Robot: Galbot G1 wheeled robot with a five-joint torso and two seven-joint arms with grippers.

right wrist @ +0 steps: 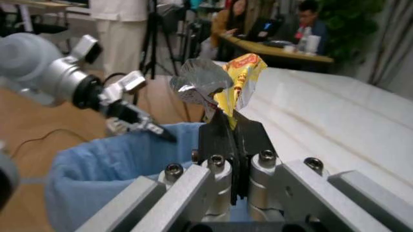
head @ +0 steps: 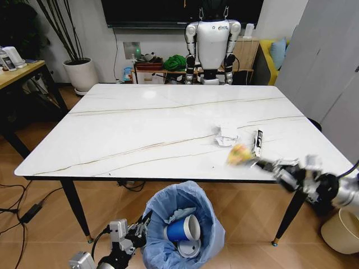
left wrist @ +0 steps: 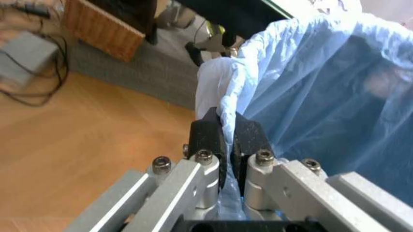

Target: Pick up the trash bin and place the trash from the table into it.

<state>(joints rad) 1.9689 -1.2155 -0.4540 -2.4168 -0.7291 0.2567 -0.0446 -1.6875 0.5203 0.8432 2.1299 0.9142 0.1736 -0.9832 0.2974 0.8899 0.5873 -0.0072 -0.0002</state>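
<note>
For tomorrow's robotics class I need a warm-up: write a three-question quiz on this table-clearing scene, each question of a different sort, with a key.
1. True or false: the left gripper is shut on the bag rim of the trash bin.
2. What does the right gripper hold? A) a yellow snack wrapper B) a red can C) nothing
3. Fill in: inside the bin lies a blue paper ____.

Key
1. True; its fingers pinch the blue liner.
2. A; it is held at the near edge of the table.
3. Cup. A crumpled white paper and a dark packet lie on the table.
</note>
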